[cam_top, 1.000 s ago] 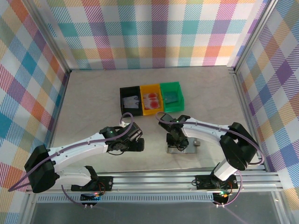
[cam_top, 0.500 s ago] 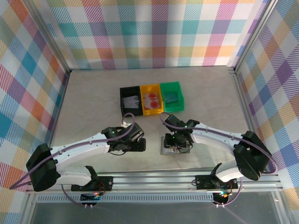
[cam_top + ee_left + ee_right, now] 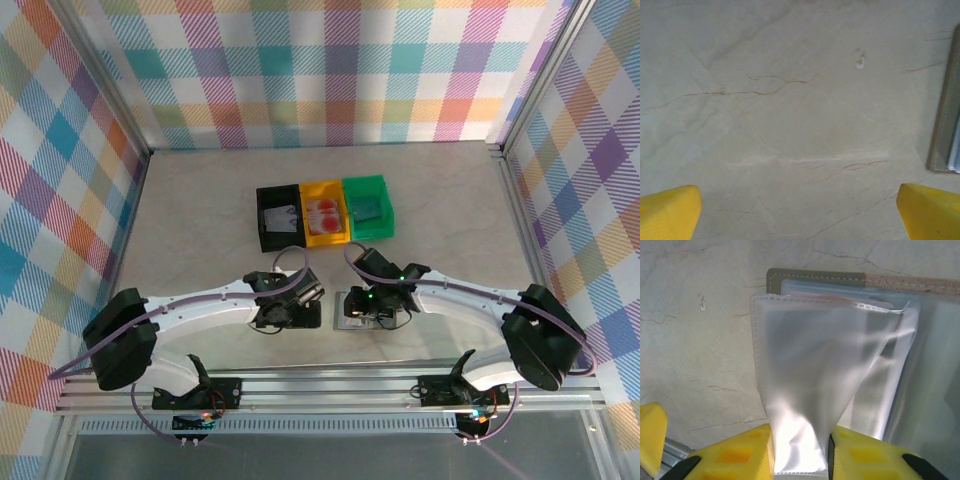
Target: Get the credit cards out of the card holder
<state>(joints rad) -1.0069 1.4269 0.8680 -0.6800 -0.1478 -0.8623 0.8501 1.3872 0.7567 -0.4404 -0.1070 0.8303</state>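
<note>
The card holder (image 3: 815, 276) lies open on the tabletop (image 3: 200, 220), at 6 o'clock from the bins (image 3: 327, 240); the right jaws pinch one clear sleeve (image 3: 810, 365), holding it raised; the left jaws stand wide open and empty at the holder's 9 o'clock; next, I judge, a card must be drawn from that sleeve.

Robot lab test cell. Evidence: aluminium extrusion frame (image 3: 330, 385) w/ slotted rail along near edge; left arm (image 3: 200, 315) & right arm (image 3: 460, 298), white w/ black joints, bolted to that rail, cables running along them. Plaid backdrop cloth (image 3: 330, 70) on 3 sides. Marble-look tabletop (image 3: 200, 220). Black bin (image 3: 278, 217), yellow bin (image 3: 324, 213), green bin (image 3: 368, 208) in a row, side by side, mid-table.
</note>
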